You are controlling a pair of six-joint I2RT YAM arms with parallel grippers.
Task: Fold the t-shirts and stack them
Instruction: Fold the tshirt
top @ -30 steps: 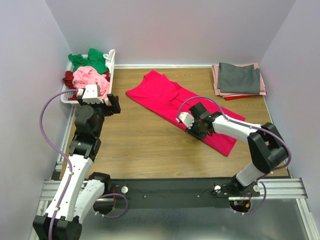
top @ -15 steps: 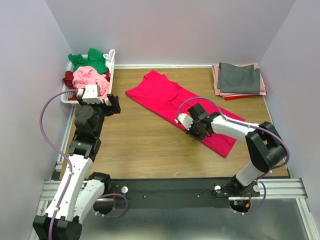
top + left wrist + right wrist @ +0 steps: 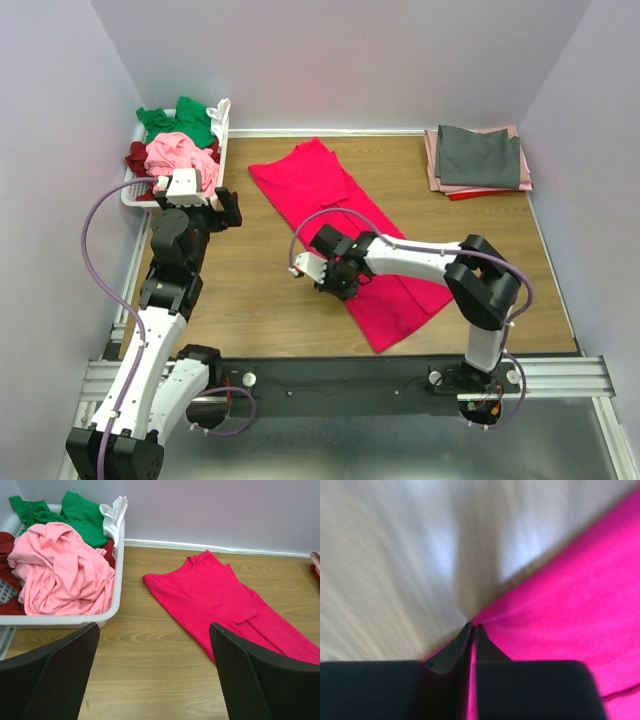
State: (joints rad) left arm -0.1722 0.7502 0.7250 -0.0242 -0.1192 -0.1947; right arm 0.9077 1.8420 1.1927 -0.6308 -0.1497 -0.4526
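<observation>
The crimson-pink t-shirt (image 3: 310, 190) lies flat on the wooden table, running from the rear centre toward the near right. It also crosses the right half of the left wrist view (image 3: 220, 595). My right gripper (image 3: 340, 285) is low at the shirt's left edge, shut on a pinch of the pink cloth (image 3: 570, 605). Fabric shows between its closed fingertips (image 3: 471, 627). My left gripper (image 3: 225, 207) hovers open above bare wood beside the basket and holds nothing (image 3: 154, 626). A folded stack at the rear right has a grey t-shirt (image 3: 478, 155) on top.
A white slatted basket (image 3: 130, 196) at the rear left holds green (image 3: 185, 120), light pink (image 3: 175, 152) and maroon (image 3: 137, 157) shirts. Dusty pink (image 3: 432, 160) and red (image 3: 465, 194) edges show under the grey one. Lilac walls enclose three sides.
My right gripper shut on the shirt's edge and pulled it left and nearer. The shirt's near end swung round toward the front. The left arm stayed still.
</observation>
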